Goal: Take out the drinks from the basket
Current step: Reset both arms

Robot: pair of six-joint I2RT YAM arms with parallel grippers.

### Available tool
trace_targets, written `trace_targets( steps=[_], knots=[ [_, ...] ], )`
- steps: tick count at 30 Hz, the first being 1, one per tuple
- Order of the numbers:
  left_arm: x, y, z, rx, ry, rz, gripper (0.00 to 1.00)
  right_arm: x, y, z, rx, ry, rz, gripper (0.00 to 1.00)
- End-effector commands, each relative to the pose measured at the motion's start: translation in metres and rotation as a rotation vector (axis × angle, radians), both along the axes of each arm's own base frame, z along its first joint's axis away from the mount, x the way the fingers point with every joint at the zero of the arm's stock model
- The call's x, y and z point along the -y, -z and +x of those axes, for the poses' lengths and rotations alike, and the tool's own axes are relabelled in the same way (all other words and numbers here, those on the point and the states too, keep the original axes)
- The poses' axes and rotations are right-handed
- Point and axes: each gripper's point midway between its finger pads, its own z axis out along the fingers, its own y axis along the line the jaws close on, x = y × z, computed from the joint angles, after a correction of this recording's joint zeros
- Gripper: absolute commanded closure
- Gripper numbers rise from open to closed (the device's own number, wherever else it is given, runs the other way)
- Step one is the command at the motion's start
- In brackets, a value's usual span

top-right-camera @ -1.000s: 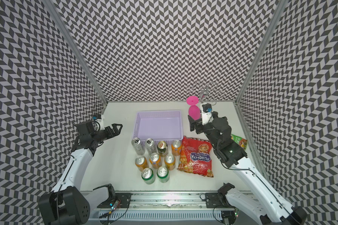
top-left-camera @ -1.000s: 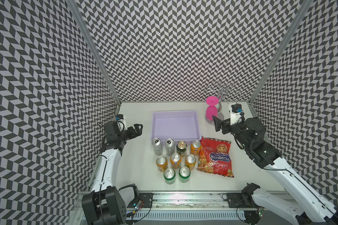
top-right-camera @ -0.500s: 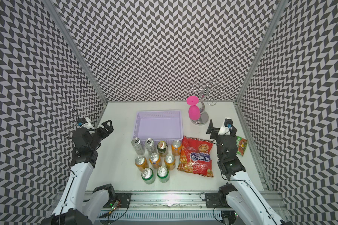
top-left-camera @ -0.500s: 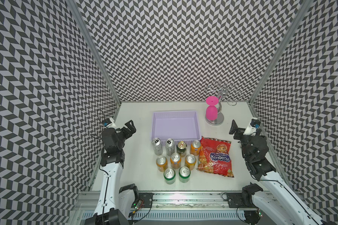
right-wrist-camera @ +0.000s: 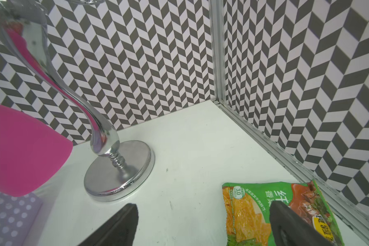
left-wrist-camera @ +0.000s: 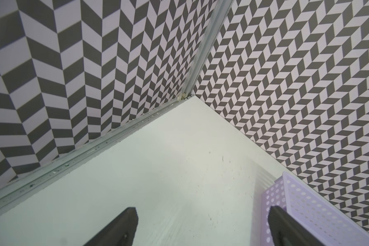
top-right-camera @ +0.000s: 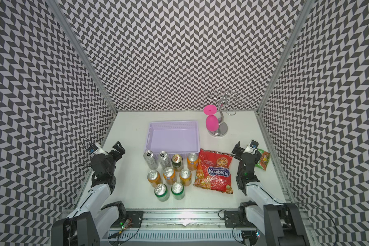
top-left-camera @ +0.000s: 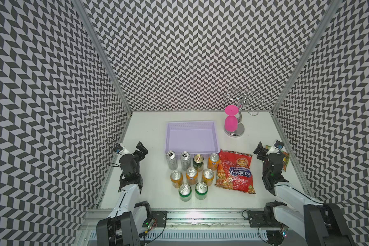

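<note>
White tabletop (top-left-camera: 153,191) (basket (top-left-camera: 192,138) atop), chevron walls (top-left-camera: 190,53)

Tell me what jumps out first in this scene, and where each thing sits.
The black-and-white chevron walls dominate, then the huddle of nine cans standing on the table just on the robot's side of the lilac basket, which holds nothing. Beside the cans lies a bright red snack bag, and behind it a pink glass hangs upside down on a chrome stand.

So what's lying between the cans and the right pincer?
The big red candy bag lies between the cans and the right pincer, seen in both top views.
</note>
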Motion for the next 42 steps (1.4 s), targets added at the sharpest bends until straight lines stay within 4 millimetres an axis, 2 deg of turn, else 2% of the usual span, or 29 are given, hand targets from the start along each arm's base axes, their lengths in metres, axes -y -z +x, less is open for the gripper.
trace_targets(
  steps=[1,8,14,17,19,21,22,26,28,31,34,37,39,42],
  knots=[
    [-0.002,-0.021,0.005,0.086,0.000,0.090,0.01,-0.008,-0.019,0.006,0.125,-0.056,-0.023,0.00],
    [0.004,-0.014,0.005,0.075,0.032,0.185,0.01,-0.025,-0.025,0.017,0.188,-0.162,-0.089,0.00],
    [0.011,-0.015,0.005,0.086,0.070,0.245,0.01,-0.032,-0.010,0.018,0.197,-0.201,-0.108,0.00],
    [0.013,-0.015,0.007,0.090,0.081,0.260,0.01,-0.032,-0.021,0.013,0.282,-0.198,-0.120,0.00],
    [0.015,-0.012,0.009,0.086,0.089,0.268,0.01,-0.030,-0.011,0.025,0.212,-0.197,-0.107,0.00],
    [0.017,-0.011,0.011,0.084,0.102,0.273,0.01,-0.030,-0.007,0.047,0.144,-0.205,-0.095,0.01],
    [0.020,-0.011,0.013,0.085,0.113,0.276,0.01,-0.032,-0.004,0.049,0.124,-0.211,-0.098,0.00],
    [0.033,-0.007,0.020,0.083,0.165,0.299,0.01,-0.031,-0.013,0.044,0.186,-0.203,-0.101,0.01],
    [0.043,-0.002,0.026,0.074,0.204,0.319,0.01,-0.030,-0.007,0.036,0.184,-0.205,-0.105,0.00],
    [0.060,0.007,0.036,0.054,0.264,0.361,0.01,-0.030,-0.005,0.037,0.175,-0.205,-0.103,0.00],
    [0.074,0.006,0.047,0.042,0.305,0.407,0.01,-0.031,-0.006,0.037,0.177,-0.209,-0.103,0.00],
    [0.082,0.006,0.053,0.041,0.332,0.436,0.01,-0.031,-0.006,0.037,0.179,-0.208,-0.104,0.00],
    [0.083,0.003,0.056,0.058,0.330,0.448,0.01,-0.031,-0.006,0.037,0.179,-0.207,-0.103,0.01],
    [0.083,0.008,0.054,0.087,0.329,0.434,0.01,-0.031,-0.006,0.037,0.177,-0.208,-0.103,0.00]
  ],
)
